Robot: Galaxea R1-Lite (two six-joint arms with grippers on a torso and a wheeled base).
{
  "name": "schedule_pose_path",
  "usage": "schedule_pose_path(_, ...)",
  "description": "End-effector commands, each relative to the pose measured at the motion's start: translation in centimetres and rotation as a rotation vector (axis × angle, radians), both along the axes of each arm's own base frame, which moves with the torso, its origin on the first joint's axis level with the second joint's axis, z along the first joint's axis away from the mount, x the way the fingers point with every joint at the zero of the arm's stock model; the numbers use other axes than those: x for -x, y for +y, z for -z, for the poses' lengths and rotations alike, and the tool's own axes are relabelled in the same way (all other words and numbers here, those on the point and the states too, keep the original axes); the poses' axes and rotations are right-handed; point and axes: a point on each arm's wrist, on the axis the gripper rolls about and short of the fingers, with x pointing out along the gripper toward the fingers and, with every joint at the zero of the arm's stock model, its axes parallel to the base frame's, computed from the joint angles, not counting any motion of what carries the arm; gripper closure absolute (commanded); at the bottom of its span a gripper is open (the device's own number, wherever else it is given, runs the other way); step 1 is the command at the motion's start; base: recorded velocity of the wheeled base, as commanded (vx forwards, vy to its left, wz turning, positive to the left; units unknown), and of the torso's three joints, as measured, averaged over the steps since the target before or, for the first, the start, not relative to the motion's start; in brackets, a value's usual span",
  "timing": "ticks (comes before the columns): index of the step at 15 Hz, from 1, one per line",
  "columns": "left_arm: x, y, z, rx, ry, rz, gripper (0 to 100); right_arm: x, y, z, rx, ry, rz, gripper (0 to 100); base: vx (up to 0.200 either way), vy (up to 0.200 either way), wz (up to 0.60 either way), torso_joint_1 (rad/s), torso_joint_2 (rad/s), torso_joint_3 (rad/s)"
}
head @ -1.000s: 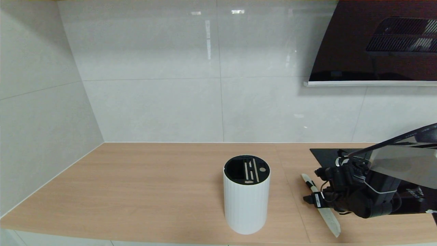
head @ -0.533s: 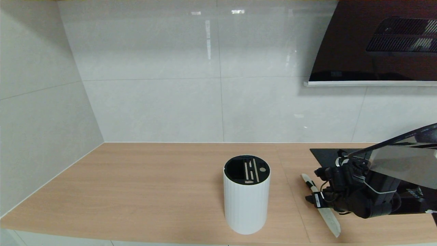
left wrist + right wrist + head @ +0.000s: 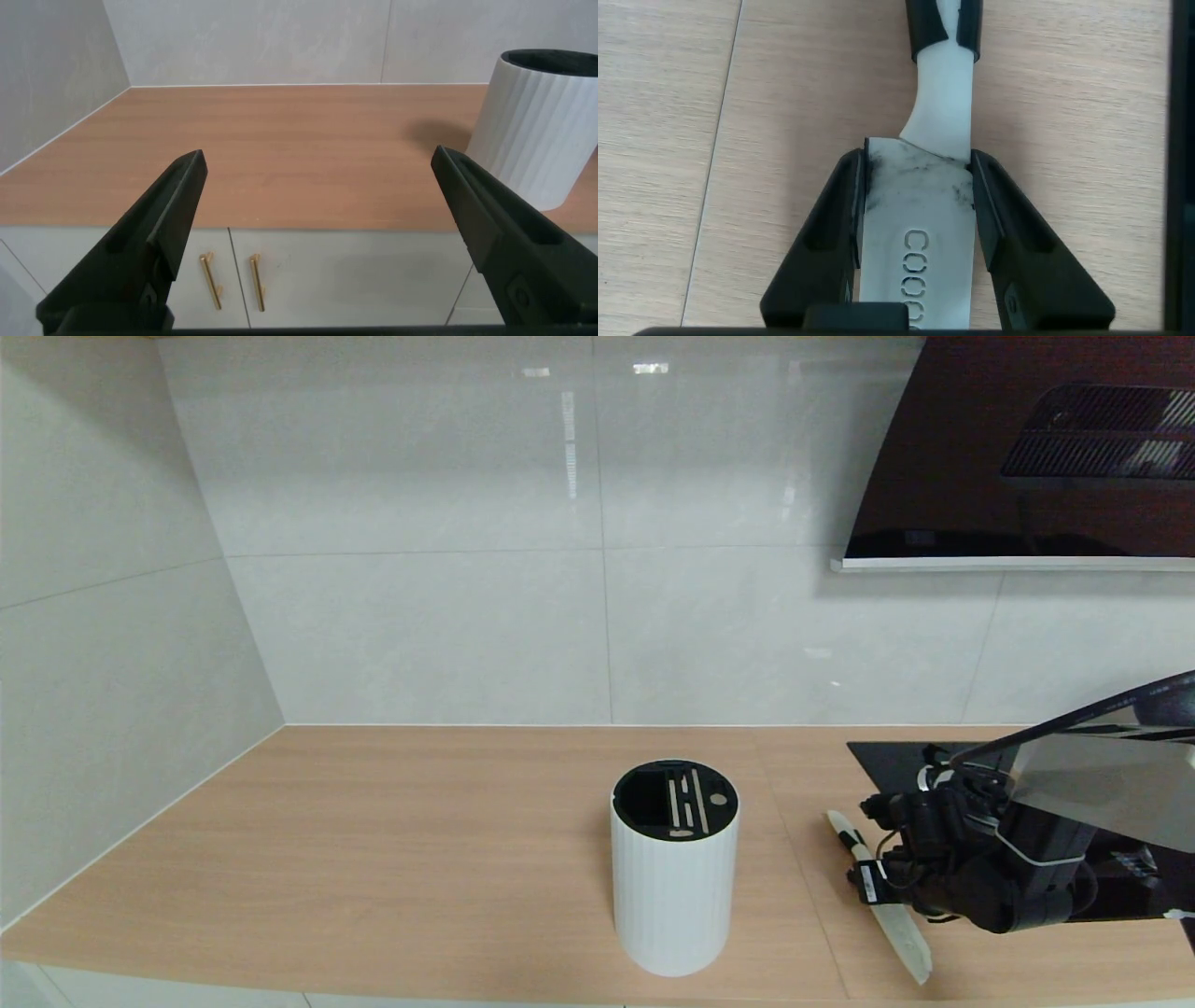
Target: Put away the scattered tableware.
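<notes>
bright even light, glare on wall tiles (image 3: 569,429)

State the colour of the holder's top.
Black top with pale slots, on a white ribbed holder; best in the head view.

Right pincer (image 3: 918,168) much narrower, its nearer finger closer in on the knife (image 3: 920,215).

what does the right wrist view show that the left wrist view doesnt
Only the right wrist view: the knife, its blade gripped between the fingers of the right end effector. Only the left wrist view: the holder, the cabinet handles and the open left end effector. Both: the counter.
</notes>
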Motion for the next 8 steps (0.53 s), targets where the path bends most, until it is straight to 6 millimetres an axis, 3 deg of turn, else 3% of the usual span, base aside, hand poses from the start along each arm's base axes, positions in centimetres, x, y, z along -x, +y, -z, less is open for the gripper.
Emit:
schedule_pose_path(1, 0.0, 0.0, 0.0, -0.004, 0.0, 0.0, 0, 0.1, 0.0, -0.2, -0.001, -0.002, 0.0, 100, 0.0, 0.0, 0.0, 0.0, 0.0, 0.0)
schedule_pose_path(3, 0.0, 0.0, 0.0, -0.003, 0.0, 0.0, 0, 0.5, 0.2, -2.1, -0.018, -0.034, 0.021, 100, 0.0, 0.0, 0.0, 0.0, 0.0, 0.0)
schedule_pose_path(6, 0.0, 0.0, 0.0, 0.002, 0.0, 0.0, 0, 1.2, 0.2, -6.4, -0.066, -0.125, 0.046, 100, 0.0, 0.0, 0.0, 0.0, 0.0, 0.0)
schedule_pose_path(7, 0.0, 0.0, 0.0, 0.004, 0.0, 0.0, 0, 1.3, 0.1, -6.8, -0.07, -0.134, 0.045, 100, 0.0, 0.0, 0.0, 0.0, 0.0, 0.0)
schedule_pose_path(8, 0.0, 0.0, 0.0, 0.005, 0.0, 0.0, 0, 2.3, 0.2, -9.5, -0.083, -0.187, 0.033, 100, 0.0, 0.0, 0.0, 0.0, 0.0, 0.0)
